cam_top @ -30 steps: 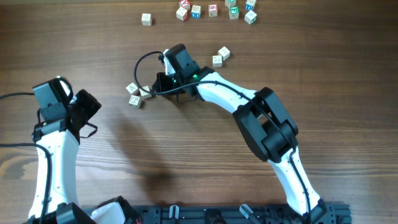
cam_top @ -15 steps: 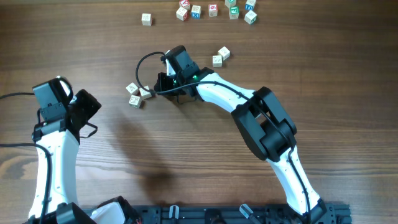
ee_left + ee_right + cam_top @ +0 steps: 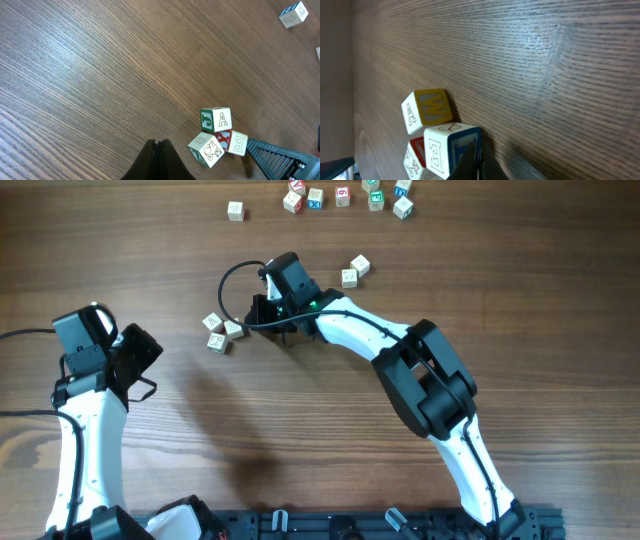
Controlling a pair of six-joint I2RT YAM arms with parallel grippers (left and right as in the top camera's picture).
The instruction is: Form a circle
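Observation:
No circle shows in any view, only a tight group of three pale wooden cubes (image 3: 220,331) left of the table's middle. In the left wrist view they are an "A" cube (image 3: 216,120), a cat cube (image 3: 206,148) and an "E" cube (image 3: 235,142). My right gripper (image 3: 250,320) is shut, and its tip (image 3: 475,152) rests against the blue face of the "E" cube (image 3: 451,145), with a yellow-faced cube (image 3: 427,109) just behind. My left gripper (image 3: 152,348) is shut and holds nothing. Its tip (image 3: 158,145) hovers to the left of the group, apart from it.
Two loose cubes (image 3: 354,271) lie to the right of the right wrist. A single cube (image 3: 235,211) and a row of several coloured cubes (image 3: 345,195) sit along the far edge. A black cable (image 3: 228,285) loops off the right wrist above the group.

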